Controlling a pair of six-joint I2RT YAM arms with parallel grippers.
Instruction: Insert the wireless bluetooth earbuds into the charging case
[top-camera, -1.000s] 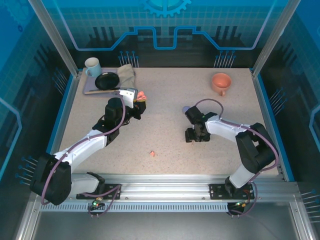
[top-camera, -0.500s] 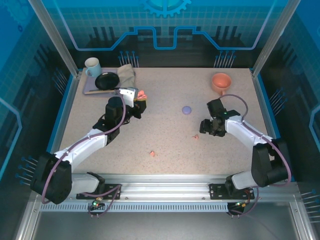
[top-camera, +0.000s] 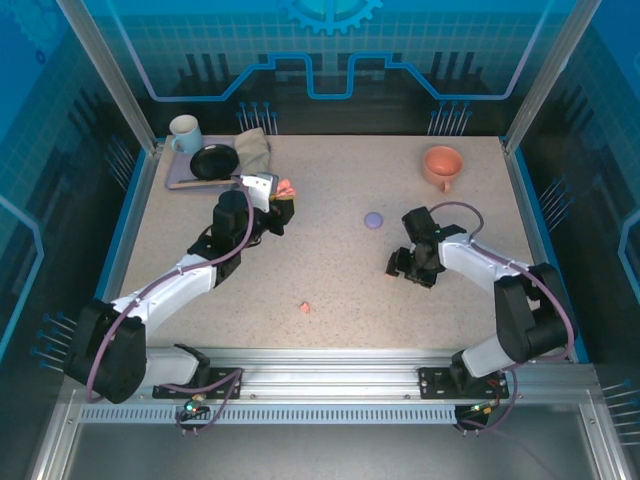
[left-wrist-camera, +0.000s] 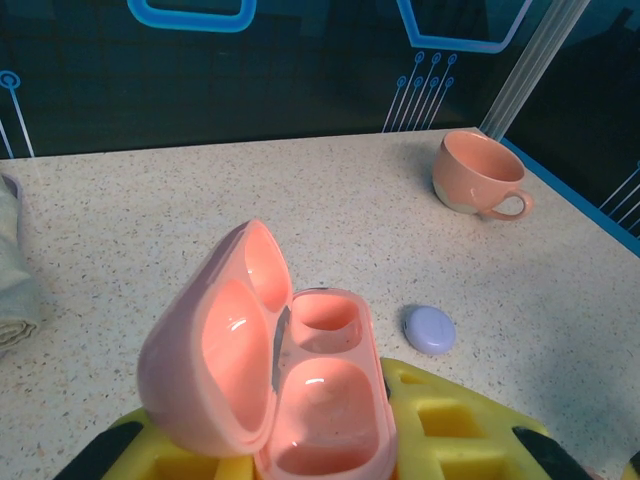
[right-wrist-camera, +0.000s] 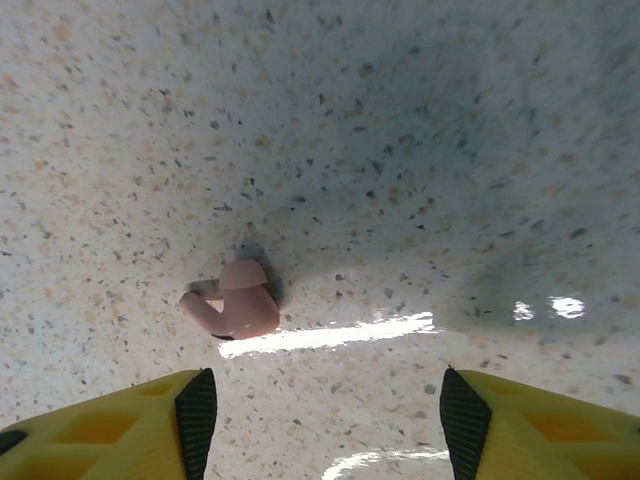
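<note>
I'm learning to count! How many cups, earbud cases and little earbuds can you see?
Cups: 2, pink cup and pale mug
Cases: 2, open pink case and shut lilac case
Earbuds: 2, first pink earbud and second pink earbud
Total: 6

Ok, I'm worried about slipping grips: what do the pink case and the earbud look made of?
The pink case looks like glossy plastic: bright highlights in its wells. The earbud seems smooth salmon plastic too, with a duller sheen.

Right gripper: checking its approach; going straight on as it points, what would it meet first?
Likely the salmon-pink earbud, off-centre between the right gripper's open fingers; depth is unclear, so the table might come first.
</note>
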